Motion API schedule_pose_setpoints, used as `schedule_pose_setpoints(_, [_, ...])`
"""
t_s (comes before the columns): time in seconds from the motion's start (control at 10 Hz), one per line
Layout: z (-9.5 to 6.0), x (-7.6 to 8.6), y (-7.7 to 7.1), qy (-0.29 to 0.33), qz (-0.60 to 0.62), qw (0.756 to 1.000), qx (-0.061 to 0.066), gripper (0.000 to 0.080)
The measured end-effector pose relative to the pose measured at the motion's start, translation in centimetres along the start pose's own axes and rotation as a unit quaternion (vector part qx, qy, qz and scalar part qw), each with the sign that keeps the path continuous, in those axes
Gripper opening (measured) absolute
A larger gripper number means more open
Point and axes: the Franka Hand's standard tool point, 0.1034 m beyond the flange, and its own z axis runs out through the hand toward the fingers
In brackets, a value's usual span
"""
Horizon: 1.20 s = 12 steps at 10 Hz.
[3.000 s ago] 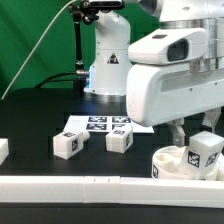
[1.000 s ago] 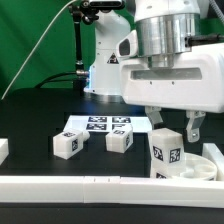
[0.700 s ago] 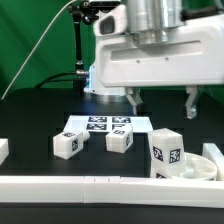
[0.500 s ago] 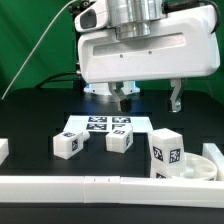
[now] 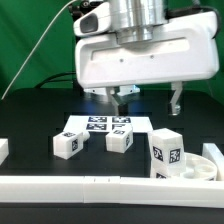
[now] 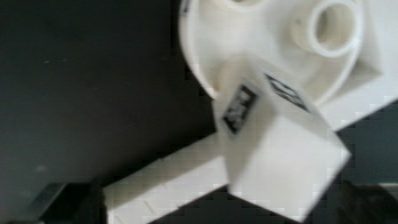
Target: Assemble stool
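Note:
The round white seat point(image 5: 207, 166) lies at the exterior view's right, by the front bar. One tagged leg point(image 5: 166, 152) stands upright on it. Two more tagged legs point(image 5: 68, 143) point(image 5: 120, 139) lie loose on the black table. My gripper point(image 5: 148, 100) hangs open and empty above the table, up and to the exterior view's left of the standing leg, touching nothing. In the wrist view the seat point(image 6: 249, 35) and the standing leg point(image 6: 276, 135) lie below the gripper point(image 6: 214, 214); only the dark fingertips point(image 6: 68, 200) show at the picture's edge.
The marker board point(image 5: 105, 125) lies behind the two loose legs. A long white border bar point(image 5: 90, 186) runs along the front, also in the wrist view point(image 6: 169, 185). A small white piece point(image 5: 3, 150) sits at the far left. The robot base point(image 5: 100, 60) stands behind.
The gripper let go of the leg, leaving it upright on the seat. It rose and moved to the exterior view's left, jaws wide open. The loose legs have not moved.

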Motion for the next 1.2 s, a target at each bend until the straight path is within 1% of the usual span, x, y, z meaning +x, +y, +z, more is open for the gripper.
schedule_pose_setpoints(0.1, [0.5, -0.7, 1.7, 0.010, -0.030, 0.999, -0.005, 0.0648])
schedule_pose_setpoints(0.2, [1.0, -1.0, 2.9, 0.025, -0.052, 0.998, -0.009, 0.0648])
schedule_pose_setpoints(0.3, [1.4, -1.2, 4.7, 0.025, -0.064, 0.998, -0.014, 0.0648])
schedule_pose_setpoints(0.4, [1.5, -0.9, 6.5, 0.023, -0.079, 0.996, -0.018, 0.0648])
schedule_pose_setpoints(0.5, [1.8, -0.6, 7.8, 0.021, -0.084, 0.996, -0.021, 0.0648])
schedule_pose_setpoints(0.6, [2.0, -0.5, 8.5, 0.019, -0.080, 0.996, -0.022, 0.0648])
schedule_pose_setpoints(1.0, [2.2, -1.0, 8.4, -0.004, -0.079, 0.997, -0.021, 0.0648])
schedule_pose_setpoints(1.1, [2.8, -2.0, 8.7, -0.053, -0.062, 0.996, -0.019, 0.0648])
schedule_pose_setpoints(1.2, [3.1, -3.1, 8.6, -0.099, -0.039, 0.994, -0.021, 0.0648])
